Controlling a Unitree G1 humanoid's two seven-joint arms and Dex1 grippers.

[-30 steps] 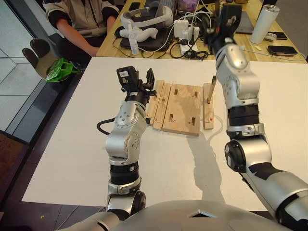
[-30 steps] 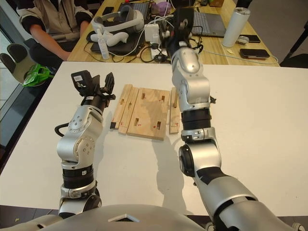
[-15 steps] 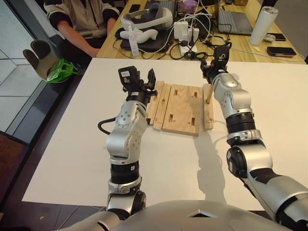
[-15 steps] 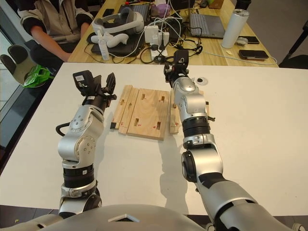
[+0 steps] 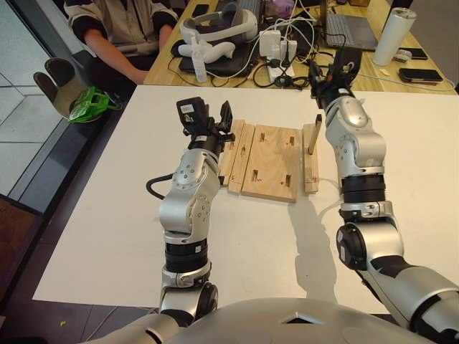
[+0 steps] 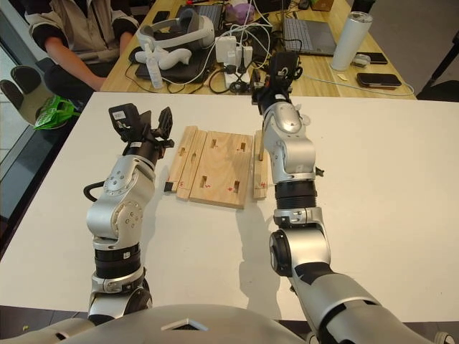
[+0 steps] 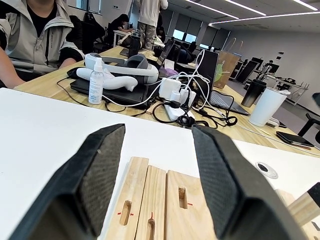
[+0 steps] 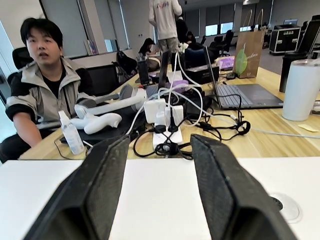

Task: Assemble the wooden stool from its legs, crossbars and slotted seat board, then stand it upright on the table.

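Note:
The slotted seat board (image 5: 269, 163) lies flat at the table's middle. Two wooden strips (image 5: 235, 154) lie side by side against its left edge. A third strip (image 5: 310, 163) lies along its right edge, with a short wooden piece (image 5: 318, 132) standing upright in it. My left gripper (image 5: 215, 120) hovers just left of the two strips, open, its fingers (image 7: 97, 170) bare and the strips (image 7: 134, 200) showing between them. My right gripper (image 5: 332, 70) is raised beyond the upright piece, near the table's far edge, open with nothing between its fingers (image 8: 95, 195).
Behind the white table (image 5: 107, 208) stands a wooden desk with a headset (image 5: 219, 25), a spray bottle (image 5: 199, 61), a power strip with cables (image 5: 276, 46), a laptop (image 8: 245, 95) and a white tumbler (image 5: 394, 32). A person sits at its far left.
My right arm dropped from high above toward the upright piece, then lifted and drew back toward the table's far edge. The left arm has hardly moved.

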